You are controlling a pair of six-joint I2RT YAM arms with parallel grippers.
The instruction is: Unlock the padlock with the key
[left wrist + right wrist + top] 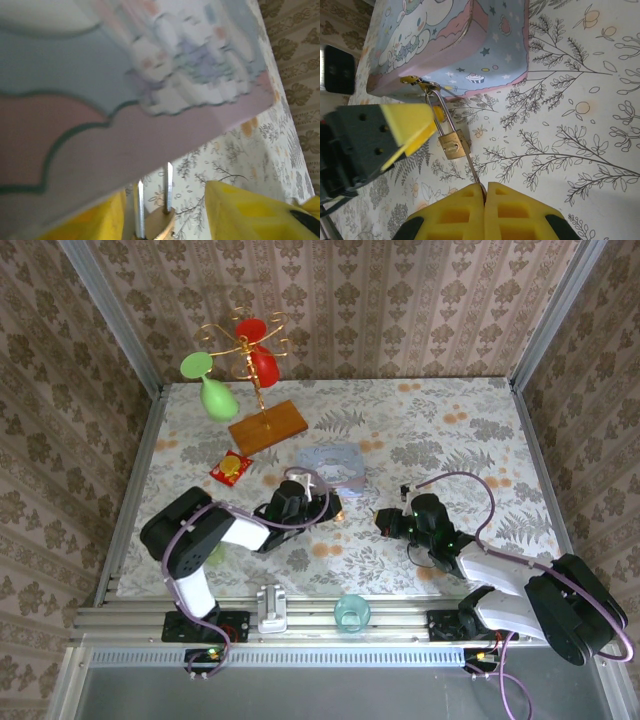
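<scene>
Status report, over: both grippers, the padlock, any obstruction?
Left gripper open, straddling padlock. Right gripper shut on key, tip short of padlock base. Padlock on tin's hasp, shut. No obstruction seen.

The left arm and the right arm are alike: bulky black rounded joints joined by smooth white shells, each standing on a black base. A thin purple cable loops along each arm. The right pincer has bright yellow fingers moulded with shallow square recesses. The left pincer has yellow fingers too, mounted on a black block dotted with small screw holes.
</scene>
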